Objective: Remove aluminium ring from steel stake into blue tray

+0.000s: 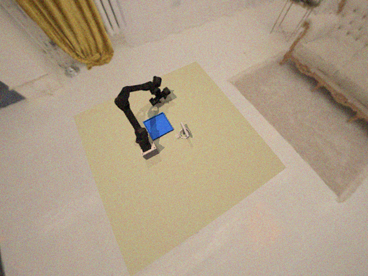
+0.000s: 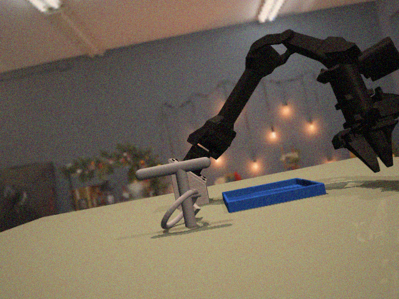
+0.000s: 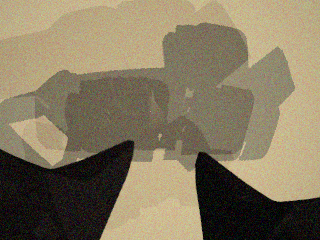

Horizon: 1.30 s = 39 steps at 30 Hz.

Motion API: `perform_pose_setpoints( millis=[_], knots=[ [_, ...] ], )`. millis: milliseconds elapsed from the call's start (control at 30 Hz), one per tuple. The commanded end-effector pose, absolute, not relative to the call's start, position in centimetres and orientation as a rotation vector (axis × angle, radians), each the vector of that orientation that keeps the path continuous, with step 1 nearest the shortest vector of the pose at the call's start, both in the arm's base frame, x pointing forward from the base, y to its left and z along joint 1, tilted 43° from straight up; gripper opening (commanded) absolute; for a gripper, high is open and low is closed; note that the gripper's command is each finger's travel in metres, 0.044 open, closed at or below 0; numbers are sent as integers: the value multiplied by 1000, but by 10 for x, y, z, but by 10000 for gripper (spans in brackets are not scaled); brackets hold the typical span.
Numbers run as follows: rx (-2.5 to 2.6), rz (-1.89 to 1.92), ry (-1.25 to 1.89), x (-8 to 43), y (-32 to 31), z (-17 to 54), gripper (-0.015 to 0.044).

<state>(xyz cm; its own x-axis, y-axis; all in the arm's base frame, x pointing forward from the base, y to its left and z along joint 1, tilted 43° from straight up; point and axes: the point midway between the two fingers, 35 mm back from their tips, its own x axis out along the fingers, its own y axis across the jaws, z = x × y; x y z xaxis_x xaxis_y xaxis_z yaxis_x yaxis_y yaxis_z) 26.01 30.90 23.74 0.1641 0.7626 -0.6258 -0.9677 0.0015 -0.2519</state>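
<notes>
Ring (image 1: 180, 136) (image 2: 169, 213) tilted around stake (image 1: 185, 129) (image 2: 187, 205)
Gripper (image 1: 160, 96) (image 2: 383, 169) (image 3: 166, 152) hangs beyond tray (image 1: 163, 136) (image 2: 274, 199), jaws apart.

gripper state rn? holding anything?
Gripper: open, fingers parted, nothing between them.
</notes>
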Motion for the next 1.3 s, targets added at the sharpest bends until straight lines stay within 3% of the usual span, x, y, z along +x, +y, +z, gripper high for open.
perform_pose_setpoints(
  millis=[0,1267],
  knots=[
    [-679,1361,410,271,294,225,200],
    [-159,829,746,340,123,141,200]
  ],
)
